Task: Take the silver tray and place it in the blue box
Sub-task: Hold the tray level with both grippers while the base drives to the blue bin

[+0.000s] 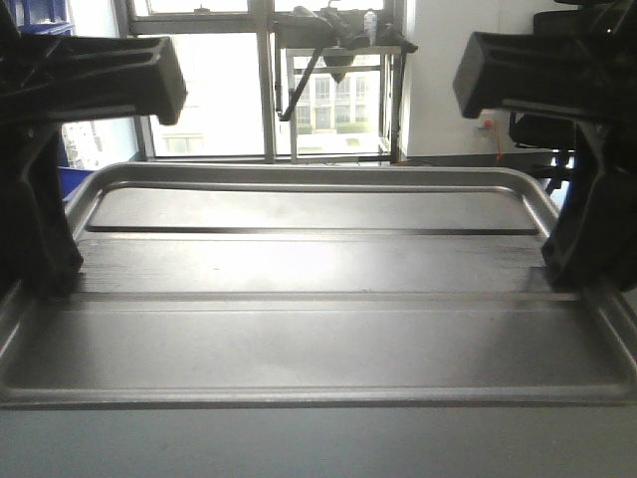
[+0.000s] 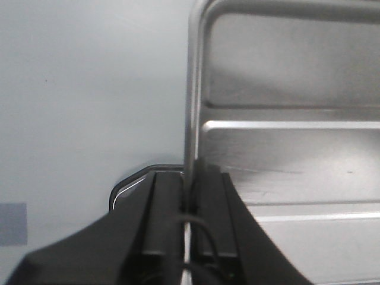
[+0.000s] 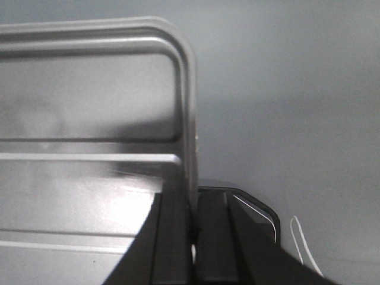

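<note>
Currently the grab step is looking done and the placing is still waiting: the silver tray is being held by both arms, not yet sitting in the blue box, which is showing only as a blue sliver just past the tray's far left corner. The left hand is pinching the tray's left rim, its two fingers pressing together with the thin raised edge between them. The right hand is doing the same on the tray's right rim, one finger inside the tray and one outside. Both hands are gripping about midway along the short sides, near the ridges crossing the tray floor, with the arms coming down from above at each end. The tray is lying roughly level and facing up. The grey counter is showing beside the tray in both wrist views; whether the tray is resting on it or hanging just above is not clear. Judging from this, carrying the tray over to the box and lowering it in is all still left.
</note>
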Tool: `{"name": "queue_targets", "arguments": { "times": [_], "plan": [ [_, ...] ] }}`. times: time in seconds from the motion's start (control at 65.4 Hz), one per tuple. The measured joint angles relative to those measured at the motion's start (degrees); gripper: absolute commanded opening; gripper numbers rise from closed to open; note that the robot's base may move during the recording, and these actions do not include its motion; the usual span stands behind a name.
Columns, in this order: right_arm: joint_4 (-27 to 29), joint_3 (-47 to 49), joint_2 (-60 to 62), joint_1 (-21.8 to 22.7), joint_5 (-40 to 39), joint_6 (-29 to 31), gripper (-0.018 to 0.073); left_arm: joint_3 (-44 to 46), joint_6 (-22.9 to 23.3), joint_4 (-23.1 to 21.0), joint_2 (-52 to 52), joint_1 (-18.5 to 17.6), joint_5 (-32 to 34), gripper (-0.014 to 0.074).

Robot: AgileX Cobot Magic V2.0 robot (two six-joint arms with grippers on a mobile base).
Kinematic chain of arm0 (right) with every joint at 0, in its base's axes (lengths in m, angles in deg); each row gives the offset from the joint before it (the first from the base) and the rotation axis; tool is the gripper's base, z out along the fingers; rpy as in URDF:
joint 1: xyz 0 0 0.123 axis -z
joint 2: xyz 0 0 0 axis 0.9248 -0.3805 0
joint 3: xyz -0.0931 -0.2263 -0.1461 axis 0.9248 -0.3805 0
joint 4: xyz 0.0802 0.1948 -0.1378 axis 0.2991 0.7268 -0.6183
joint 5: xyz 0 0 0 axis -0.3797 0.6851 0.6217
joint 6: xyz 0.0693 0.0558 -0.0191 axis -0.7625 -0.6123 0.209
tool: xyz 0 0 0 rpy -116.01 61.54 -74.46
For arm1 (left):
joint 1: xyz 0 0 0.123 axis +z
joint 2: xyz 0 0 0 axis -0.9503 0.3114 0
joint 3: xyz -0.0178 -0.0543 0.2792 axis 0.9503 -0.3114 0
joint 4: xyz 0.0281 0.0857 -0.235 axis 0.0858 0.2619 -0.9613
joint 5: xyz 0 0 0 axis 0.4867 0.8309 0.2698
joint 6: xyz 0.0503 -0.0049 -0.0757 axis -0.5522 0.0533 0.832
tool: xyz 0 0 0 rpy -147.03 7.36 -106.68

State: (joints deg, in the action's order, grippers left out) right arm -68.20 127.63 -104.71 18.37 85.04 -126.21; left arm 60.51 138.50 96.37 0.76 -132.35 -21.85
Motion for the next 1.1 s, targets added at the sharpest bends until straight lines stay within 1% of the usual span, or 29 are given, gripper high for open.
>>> {"name": "queue_targets", "arguments": {
  "times": [1.102],
  "plan": [
    [-0.1,0.0,0.0,0.0,0.0,0.0,0.005,0.0,0.0,0.1,0.0,0.0,0.0,-0.0014]
  ]
}}
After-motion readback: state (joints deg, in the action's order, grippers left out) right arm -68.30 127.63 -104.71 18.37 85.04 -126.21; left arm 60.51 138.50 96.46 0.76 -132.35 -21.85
